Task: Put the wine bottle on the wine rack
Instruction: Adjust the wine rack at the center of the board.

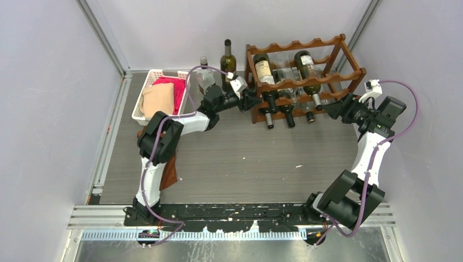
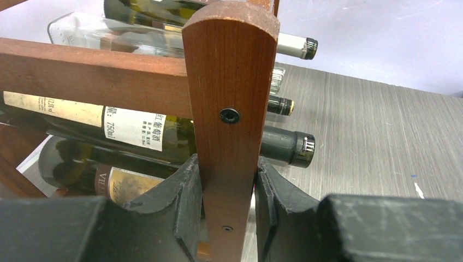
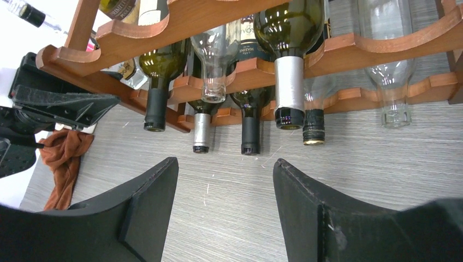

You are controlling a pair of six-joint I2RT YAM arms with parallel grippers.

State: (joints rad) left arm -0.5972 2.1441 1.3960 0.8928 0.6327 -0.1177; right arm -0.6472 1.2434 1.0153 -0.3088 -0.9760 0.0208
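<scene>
Over the bare desk (image 1: 245, 158) before the rack's right end, the right claw (image 3: 224, 164) is held with its jaws apart and nothing between them. Farther in, the left claw (image 2: 226, 169) is clamped on an upright post (image 2: 229, 82) at the left end of the wine rack (image 3: 131, 41). This grip is judged to steady the rack. It should be applied squarely and firmly, without lifting or twisting, since the stored bottles (image 3: 289, 60) could roll. Farthest back, the wine bottle (image 1: 227, 60) is found upright, just left of the rack.
</scene>
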